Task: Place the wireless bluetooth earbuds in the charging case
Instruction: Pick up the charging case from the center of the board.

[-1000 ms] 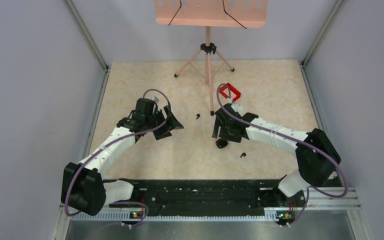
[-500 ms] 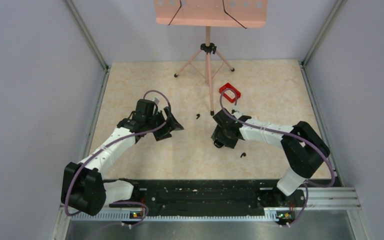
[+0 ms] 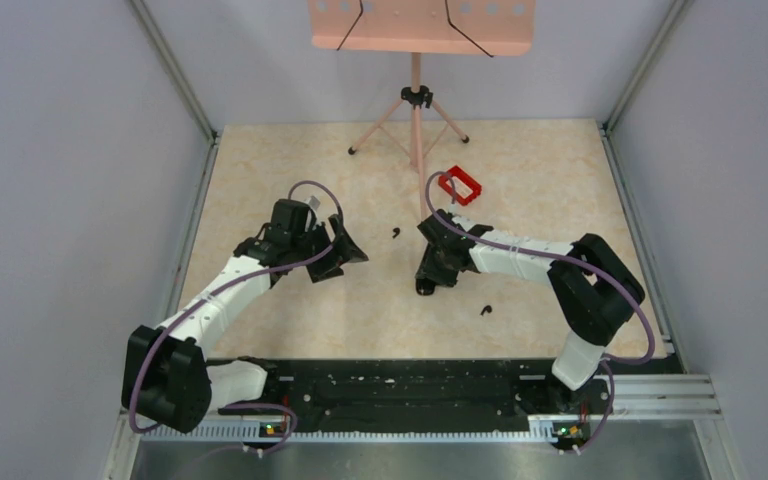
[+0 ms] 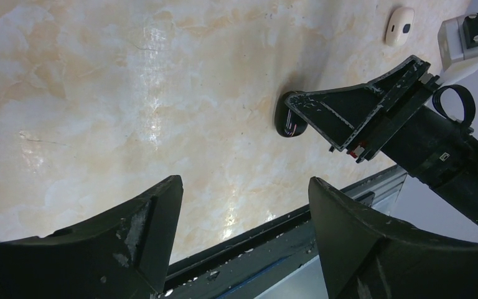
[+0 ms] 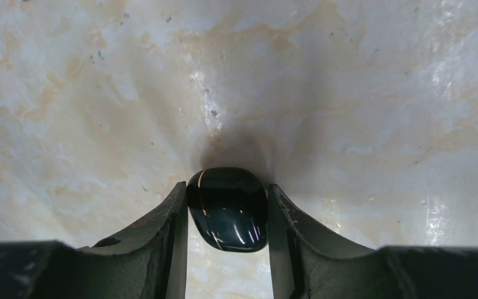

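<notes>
Swung inward and lowered within the last second, the right gripper (image 3: 427, 284) now sits over the charging case (image 5: 228, 208), with the red tray (image 3: 459, 185) still in view behind it; the left gripper (image 3: 346, 250) has not shifted.

Top camera: the case is all but hidden beneath the right gripper near the middle of the table (image 3: 540, 160). One of the wireless bluetooth earbuds (image 3: 395, 234) lies between the two grippers, the other (image 3: 485, 310) nearer the arm bases. Both are apart from the case.

Left wrist camera: the left gripper's jaws stand wide with nothing between them. Beyond them the case rests on the table against one right-hand finger.

Right wrist camera: both fingers (image 5: 168, 237) press the sides of the glossy case, which sits lid-closed on the tabletop, clamped between them.
</notes>
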